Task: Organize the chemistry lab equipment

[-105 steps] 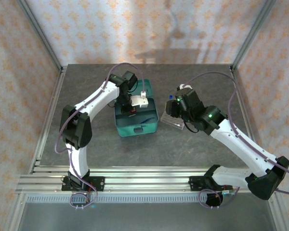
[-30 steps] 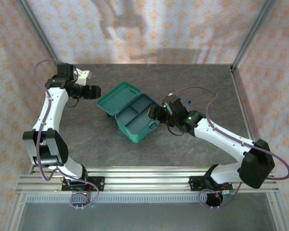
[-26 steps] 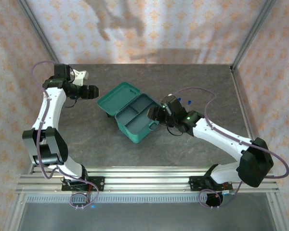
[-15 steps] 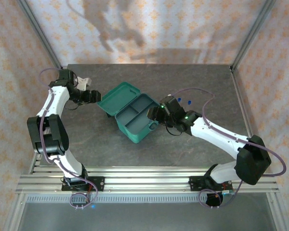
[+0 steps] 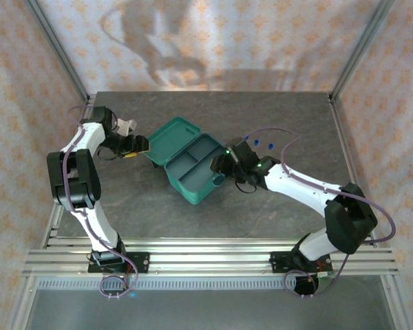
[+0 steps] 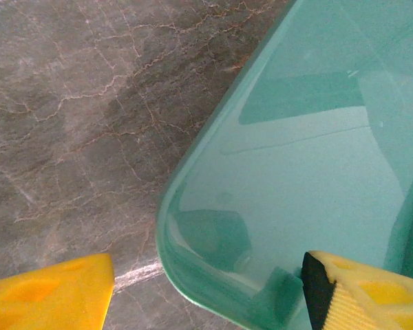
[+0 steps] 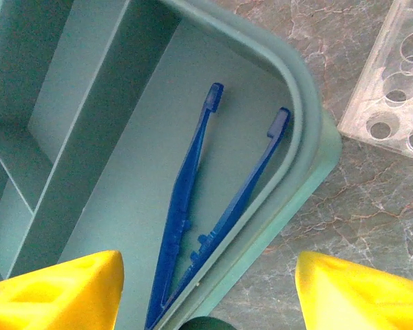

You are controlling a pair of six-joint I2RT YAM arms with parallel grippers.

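Tweezers (image 7: 191,185), blue and slim, lay in the end compartment of the teal divided tray (image 7: 131,179), so we counted that one piece as stowed. The tray sat in the open hinged case (image 5: 166,137) near the middle of the bench (image 5: 296,110), with the lid thrown back toward the far left; the tray's other compartments looked bare from above.

The clear perforated rack (image 7: 399,96) stood on the bench just beside the tray's rounded corner, apart from it; the holes we could see at the wrist looked empty. The blue-capped test tubes (image 5: 259,144) showed as small blue dots just behind the right arm; whether they stood in the rack we could not tell.

The right claw (image 7: 206,295) hung over the tweezers' end of the tray with its fingers spread and nothing between them; from above it sat at the tray's right end (image 5: 219,165). The left claw (image 6: 206,295) was likewise spread and empty at the lid's outer corner, one finger over the lid and the other over bare bench.

We judged the job early: one tool was put away; the rack and tubes were outside the tray; the case was not yet closed; the next move probably concerned the rack or the lid.
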